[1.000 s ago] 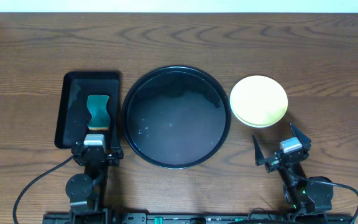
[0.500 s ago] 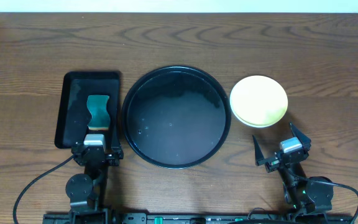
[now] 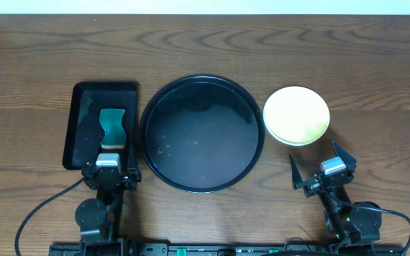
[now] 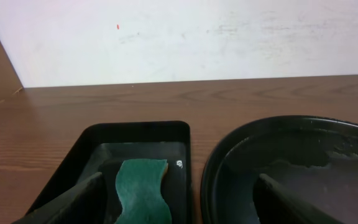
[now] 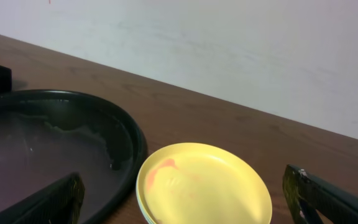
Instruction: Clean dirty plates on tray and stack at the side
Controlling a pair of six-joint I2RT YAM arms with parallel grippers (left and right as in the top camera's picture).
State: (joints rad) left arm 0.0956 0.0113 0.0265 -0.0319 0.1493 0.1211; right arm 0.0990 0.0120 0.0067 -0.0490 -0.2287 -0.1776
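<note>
A pale yellow plate (image 3: 296,115) lies on top of a stack on the table right of the large round black tray (image 3: 201,133). In the right wrist view the yellow plate (image 5: 204,186) has a faint reddish smear, and a blue-mint rim shows under it. The round tray (image 5: 129,140) holds no plates, only water streaks. My right gripper (image 3: 322,168) is open and empty just in front of the stack. My left gripper (image 3: 111,169) is open and empty at the near end of the rectangular tray.
A smaller rectangular black tray (image 3: 80,128) left of the round tray holds a teal sponge (image 3: 112,128), also seen in the left wrist view (image 4: 143,196). A pale wall stands behind the table's far edge.
</note>
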